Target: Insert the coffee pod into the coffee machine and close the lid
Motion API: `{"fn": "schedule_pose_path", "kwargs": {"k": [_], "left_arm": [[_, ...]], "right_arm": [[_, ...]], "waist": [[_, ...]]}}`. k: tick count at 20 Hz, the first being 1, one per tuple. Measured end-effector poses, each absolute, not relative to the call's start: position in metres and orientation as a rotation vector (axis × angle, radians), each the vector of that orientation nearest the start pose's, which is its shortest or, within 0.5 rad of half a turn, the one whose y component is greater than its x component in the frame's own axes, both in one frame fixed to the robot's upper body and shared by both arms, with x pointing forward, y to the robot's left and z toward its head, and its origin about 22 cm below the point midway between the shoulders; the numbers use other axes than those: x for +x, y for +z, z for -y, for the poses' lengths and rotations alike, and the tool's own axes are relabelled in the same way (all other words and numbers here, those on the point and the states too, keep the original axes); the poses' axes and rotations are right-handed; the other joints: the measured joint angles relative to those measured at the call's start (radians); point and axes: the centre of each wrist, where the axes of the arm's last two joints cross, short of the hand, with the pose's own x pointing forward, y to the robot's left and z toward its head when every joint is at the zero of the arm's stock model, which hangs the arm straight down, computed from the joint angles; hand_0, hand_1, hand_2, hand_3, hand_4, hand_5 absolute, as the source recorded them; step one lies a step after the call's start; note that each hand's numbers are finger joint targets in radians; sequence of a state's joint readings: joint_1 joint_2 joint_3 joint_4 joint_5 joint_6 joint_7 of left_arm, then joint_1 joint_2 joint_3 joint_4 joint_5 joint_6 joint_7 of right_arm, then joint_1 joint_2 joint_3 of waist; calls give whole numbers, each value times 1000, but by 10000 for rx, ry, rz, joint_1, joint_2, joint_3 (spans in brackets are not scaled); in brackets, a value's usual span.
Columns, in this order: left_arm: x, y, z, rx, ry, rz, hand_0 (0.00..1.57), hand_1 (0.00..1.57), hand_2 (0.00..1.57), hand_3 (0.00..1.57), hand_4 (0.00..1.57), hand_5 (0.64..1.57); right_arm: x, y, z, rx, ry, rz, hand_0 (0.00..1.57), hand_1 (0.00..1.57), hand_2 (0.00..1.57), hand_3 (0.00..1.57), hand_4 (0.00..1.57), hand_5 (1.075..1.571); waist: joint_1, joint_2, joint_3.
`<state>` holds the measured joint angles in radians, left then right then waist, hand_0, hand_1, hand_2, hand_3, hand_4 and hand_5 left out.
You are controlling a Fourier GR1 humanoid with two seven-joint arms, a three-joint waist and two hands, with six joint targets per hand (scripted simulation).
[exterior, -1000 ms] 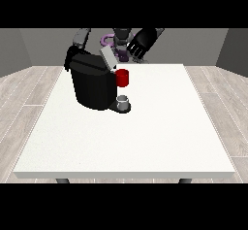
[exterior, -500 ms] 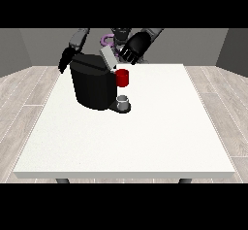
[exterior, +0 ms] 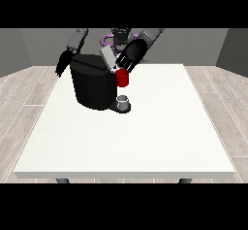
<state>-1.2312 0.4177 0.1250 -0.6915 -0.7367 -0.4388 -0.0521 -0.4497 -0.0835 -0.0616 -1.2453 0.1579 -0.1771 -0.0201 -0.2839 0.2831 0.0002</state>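
White tabletop across most of the front view, broad and bare toward the near edge, grey plank floor on both sides. Black coffee machine upright at the far left part of the table, bulky and rounded, grey lid raised at a slant from its top toward the robot. Red front piece at the machine's upper right, directly above a small grey cup on the machine's dark base plate. Robot torso small at the far edge, both arms down toward the machine. Black hand at the view's right over the machine's top right corner, fingers pointed down and toward the camera, tips just beside the raised lid and just above the red piece; contact with the lid unclear, and impossible to tell whether those fingers curl around anything. Black hand at the view's left low beside the machine's upper left shoulder, fingers long and pointed downward, seemingly straight and close together, nothing visible in them. Purple ring shape behind the lid, close to the robot's chest, too small to identify. Coffee pod not discernible anywhere: possibly hidden under the right-side hand or within the machine's top, cannot tell which.
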Motion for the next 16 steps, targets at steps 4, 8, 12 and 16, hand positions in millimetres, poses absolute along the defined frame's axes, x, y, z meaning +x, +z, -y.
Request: {"fn": "schedule_pose_path", "kwargs": {"k": [4,8,12,16], "left_arm": [[460,265,-241,6046,-11227,15381,1200,1200,1245,1209,439,1571],[462,262,-228,5903,-11396,15471,1196,1196,1252,1201,418,1571],[462,267,-231,6134,-11273,15615,1204,1204,1255,1198,411,1571],[462,275,-236,6276,-11240,15627,1225,1225,1261,1206,376,1571]], "right_arm": [[344,45,215,-2484,1173,16931,0,0,0,0,0,1571],[346,43,215,-2586,1053,16953,0,0,0,0,100,1571],[348,48,212,-2552,1173,17131,0,0,0,0,0,1571],[351,53,216,-2530,1172,17036,0,0,0,0,0,1571]], "waist": [[-30,-5,1],[50,24,-1],[-57,230,-2],[-136,217,-2]]}}
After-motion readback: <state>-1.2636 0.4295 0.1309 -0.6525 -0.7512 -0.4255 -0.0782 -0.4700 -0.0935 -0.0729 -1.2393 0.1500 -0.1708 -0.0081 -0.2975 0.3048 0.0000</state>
